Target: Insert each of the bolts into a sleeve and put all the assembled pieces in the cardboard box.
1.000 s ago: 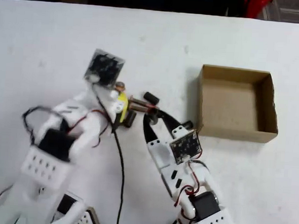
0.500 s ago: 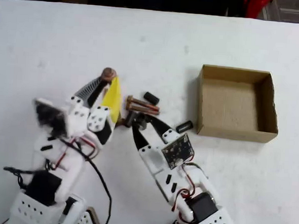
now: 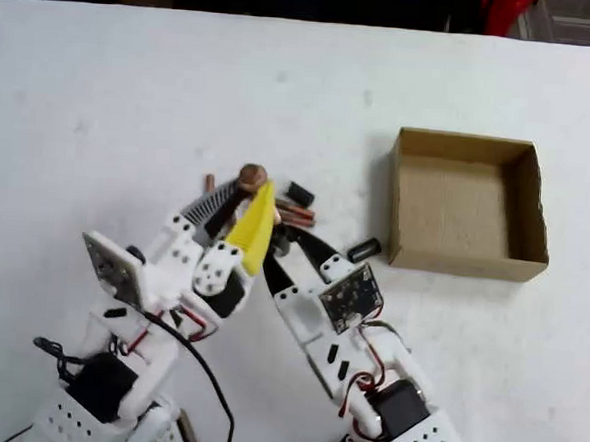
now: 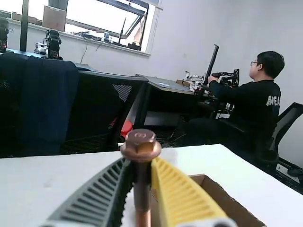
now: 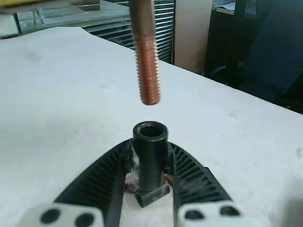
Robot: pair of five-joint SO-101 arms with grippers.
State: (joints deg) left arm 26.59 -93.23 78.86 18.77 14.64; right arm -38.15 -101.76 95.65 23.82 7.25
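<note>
My left gripper [image 3: 245,193], with one yellow and one grey finger, is shut on a copper bolt [image 3: 253,175] and holds it upright, head up [image 4: 140,144]. The bolt's threaded end [image 5: 146,56] hangs just above an upright black sleeve [image 5: 150,151], a small gap between them. My right gripper [image 5: 150,158], black-fingered, is shut on that sleeve near the table's middle [image 3: 282,242]. The open cardboard box [image 3: 466,201] stands to the right with nothing inside.
Loose copper bolts [image 3: 293,213] and a black sleeve [image 3: 299,193] lie just behind the grippers. One more bolt [image 3: 209,184] lies beside the left gripper. Another sleeve [image 3: 363,249] rests by the box's near left corner. A second sleeve [image 5: 151,195] lies under the held one.
My left gripper lifted the bolt off the table and swung it right, over the sleeve. My right gripper shifted slightly left with the sleeve, then held still.
</note>
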